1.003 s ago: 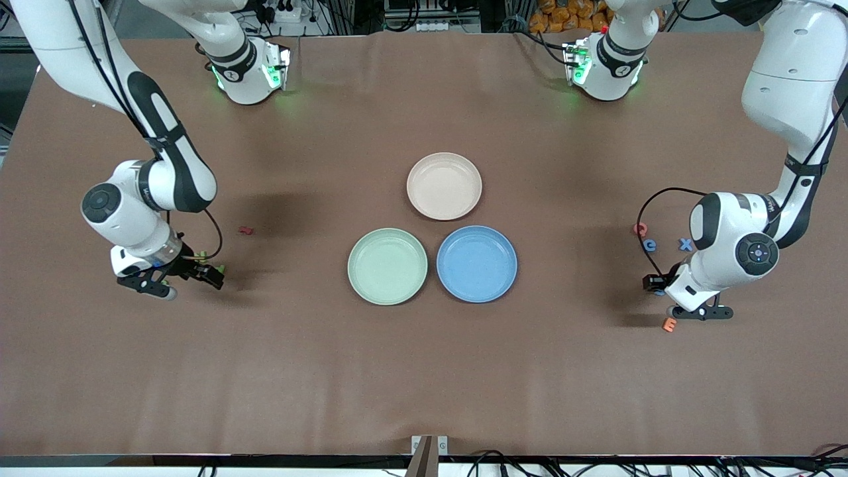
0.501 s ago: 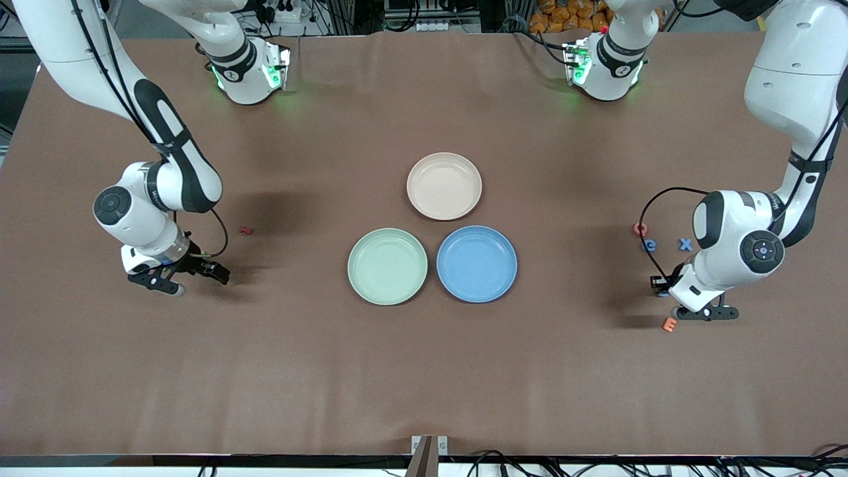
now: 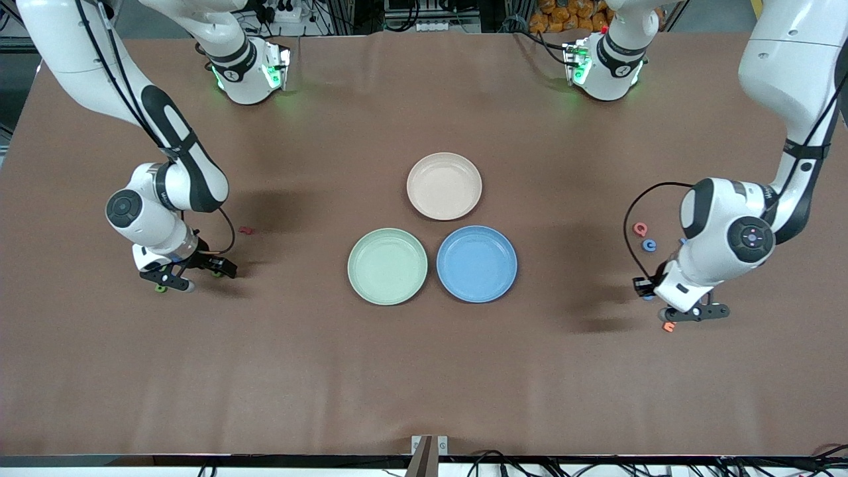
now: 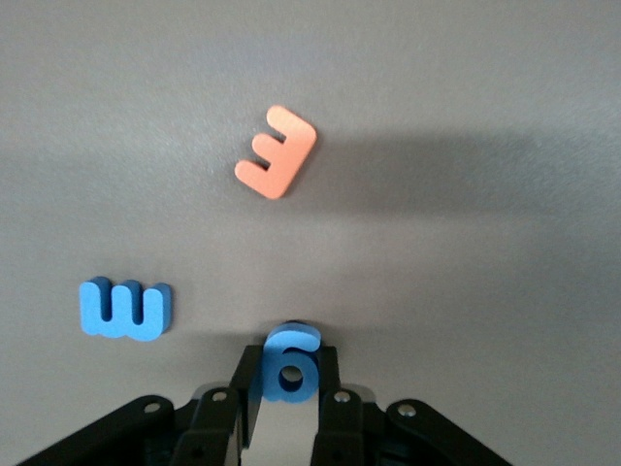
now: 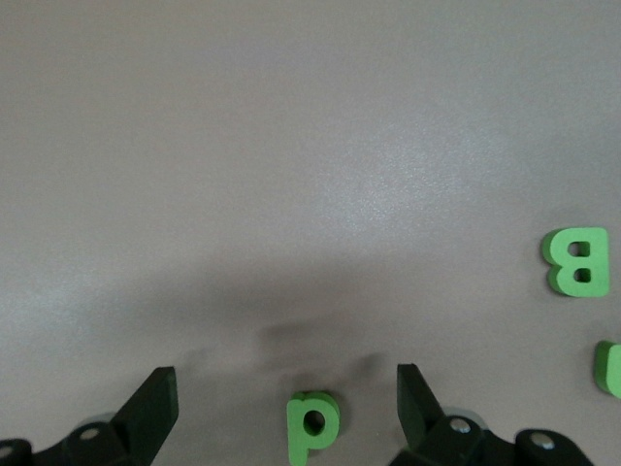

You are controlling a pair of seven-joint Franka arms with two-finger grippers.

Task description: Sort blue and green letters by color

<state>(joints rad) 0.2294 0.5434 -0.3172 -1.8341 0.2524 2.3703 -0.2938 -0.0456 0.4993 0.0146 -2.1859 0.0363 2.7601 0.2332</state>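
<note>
On the brown table [image 3: 424, 371], a green plate [image 3: 387, 266] and blue plate [image 3: 477, 264] sit centre. At 3 o'clock from them, the left gripper [image 4: 288, 398] is clamped on the blue g [image 4: 290, 361], with blue m [image 4: 126, 308] and orange E [image 4: 277, 152] nearby. At 9 o'clock, the right gripper [image 5: 286, 408] is spread wide around the green p [image 5: 311, 421], green B [image 5: 577, 260] beside. The letters are judged light, soft foam, best pinched across the edges.

The beige plate [image 3: 444, 185] sat mid-table. The green plate [image 3: 387, 266] and blue plate [image 3: 476, 264] lay nearer the camera than it, not quite touching each other. A pink Q [image 3: 639, 229], orange E [image 4: 277, 152] and small red letter [image 3: 246, 230] lay well apart from it.
</note>
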